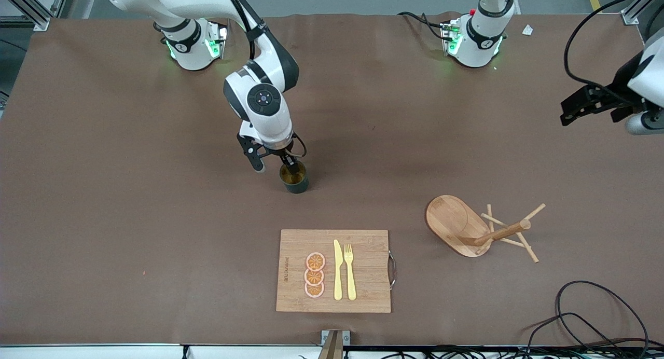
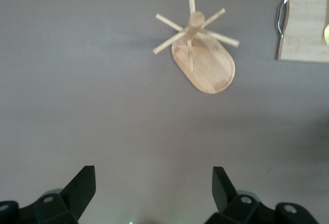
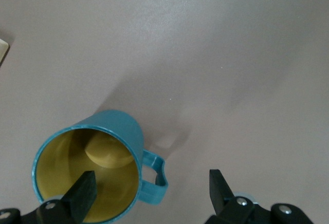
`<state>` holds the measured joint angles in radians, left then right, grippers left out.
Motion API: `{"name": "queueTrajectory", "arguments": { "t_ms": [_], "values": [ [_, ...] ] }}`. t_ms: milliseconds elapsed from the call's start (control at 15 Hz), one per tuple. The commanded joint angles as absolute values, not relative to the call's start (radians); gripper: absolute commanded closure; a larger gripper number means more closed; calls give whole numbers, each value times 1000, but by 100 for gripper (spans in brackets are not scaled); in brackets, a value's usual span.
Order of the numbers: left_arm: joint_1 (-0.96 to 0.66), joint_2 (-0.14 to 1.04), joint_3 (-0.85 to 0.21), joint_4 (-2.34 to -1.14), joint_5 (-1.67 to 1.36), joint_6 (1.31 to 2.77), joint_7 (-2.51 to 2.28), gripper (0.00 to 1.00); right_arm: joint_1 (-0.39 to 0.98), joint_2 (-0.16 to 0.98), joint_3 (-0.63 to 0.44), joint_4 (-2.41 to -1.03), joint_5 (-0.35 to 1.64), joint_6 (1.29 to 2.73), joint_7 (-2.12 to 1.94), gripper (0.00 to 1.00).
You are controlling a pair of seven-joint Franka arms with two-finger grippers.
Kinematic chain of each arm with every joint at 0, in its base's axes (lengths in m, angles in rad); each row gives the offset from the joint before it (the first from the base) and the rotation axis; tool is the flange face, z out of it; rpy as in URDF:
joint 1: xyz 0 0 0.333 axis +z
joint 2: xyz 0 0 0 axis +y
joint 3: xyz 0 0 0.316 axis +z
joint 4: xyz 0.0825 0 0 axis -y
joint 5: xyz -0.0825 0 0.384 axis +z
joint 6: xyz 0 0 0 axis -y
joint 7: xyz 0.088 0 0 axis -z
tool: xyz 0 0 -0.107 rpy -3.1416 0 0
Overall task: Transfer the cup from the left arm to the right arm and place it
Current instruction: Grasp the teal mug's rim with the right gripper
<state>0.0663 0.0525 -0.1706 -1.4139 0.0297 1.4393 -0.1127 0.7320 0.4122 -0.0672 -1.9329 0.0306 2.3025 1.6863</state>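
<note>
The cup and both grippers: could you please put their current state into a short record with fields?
cup: upright on the brown table, handle between the gripper's two fingers
right gripper: over the cup, open, one finger inside the rim, the other outside
left gripper: open, holds nothing, up over the left arm's end of the table, moving
cutting board: nearer the front camera than the cup; carries orange slices, knife and fork
mug tree: standing upright, toward the left arm's end
</note>
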Motion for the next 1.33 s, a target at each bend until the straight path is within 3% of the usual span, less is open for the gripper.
{"name": "queueTrajectory", "arguments": {
  "t_ms": [0,267,400,867,1267],
  "values": [
    [64,-30,-161,-1512,5,1454,-52,0,724,440,-64,-1901,45,2301,1672,24],
    [74,-44,-169,-1534,8,1482,-51,0,716,453,-64,-1898,46,2303,1632,69],
    [72,-43,-172,-1534,8,1494,-51,0,719,459,-64,-1894,46,2301,1574,97],
    [71,-64,-176,-1563,14,1493,-48,0,689,436,-66,-1898,46,2225,1056,100],
    [69,-89,-198,-1572,17,1479,-26,0,511,284,-71,-1986,41,2151,538,100]
  ]
}}
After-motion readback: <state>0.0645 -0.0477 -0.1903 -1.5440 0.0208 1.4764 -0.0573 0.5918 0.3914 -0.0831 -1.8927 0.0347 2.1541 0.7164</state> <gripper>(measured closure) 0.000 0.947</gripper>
